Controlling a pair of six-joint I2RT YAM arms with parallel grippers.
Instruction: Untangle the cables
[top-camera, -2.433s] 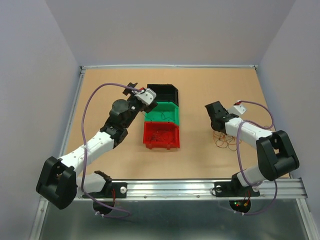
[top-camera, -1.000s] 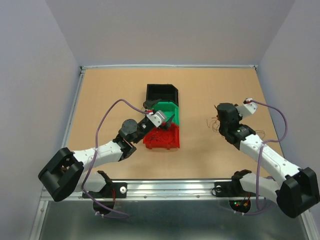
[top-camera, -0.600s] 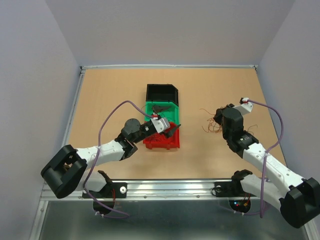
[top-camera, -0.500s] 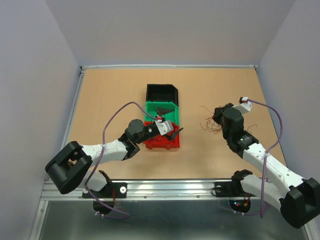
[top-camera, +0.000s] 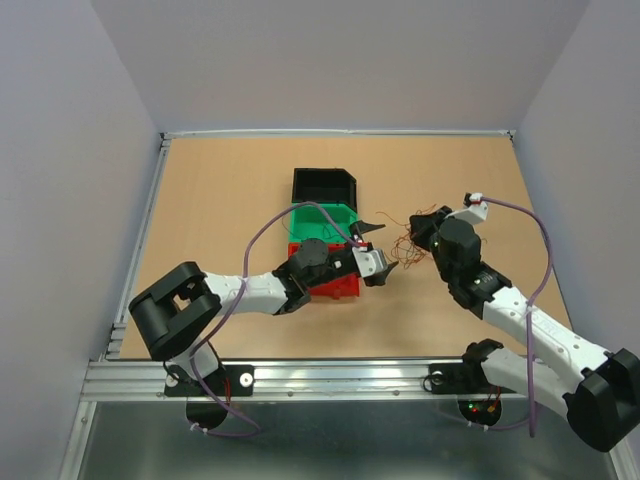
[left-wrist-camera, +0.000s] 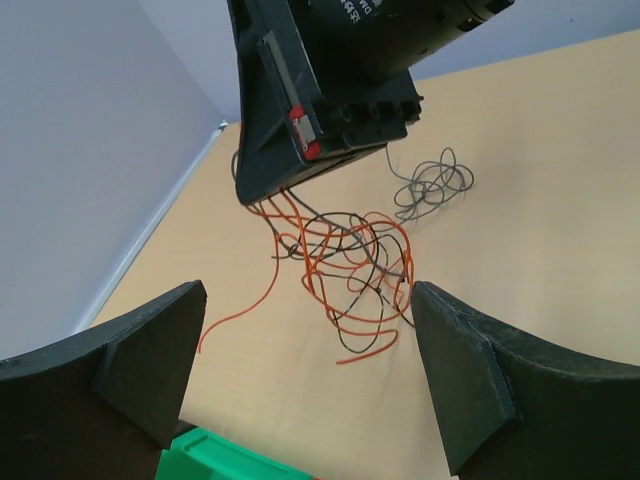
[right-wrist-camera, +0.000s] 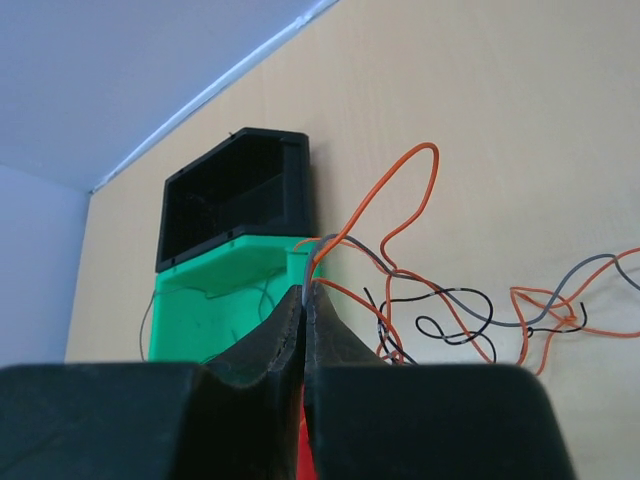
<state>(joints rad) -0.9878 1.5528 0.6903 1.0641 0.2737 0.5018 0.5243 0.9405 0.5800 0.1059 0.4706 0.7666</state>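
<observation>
Left wrist view has the cables (left-wrist-camera: 350, 270) hanging as one orange-and-black clump over the table (left-wrist-camera: 540, 200), to the right of the green bin (right-wrist-camera: 230, 290). The closed right gripper (right-wrist-camera: 305, 300) pinches them at the top. The left gripper (top-camera: 380, 249) is spread wide, with a finger to each side of the clump. If it closes on several strands at once and pulls, the knots likely tighten. A hard tug could also slide the thin wires out of the right gripper's pinch.
</observation>
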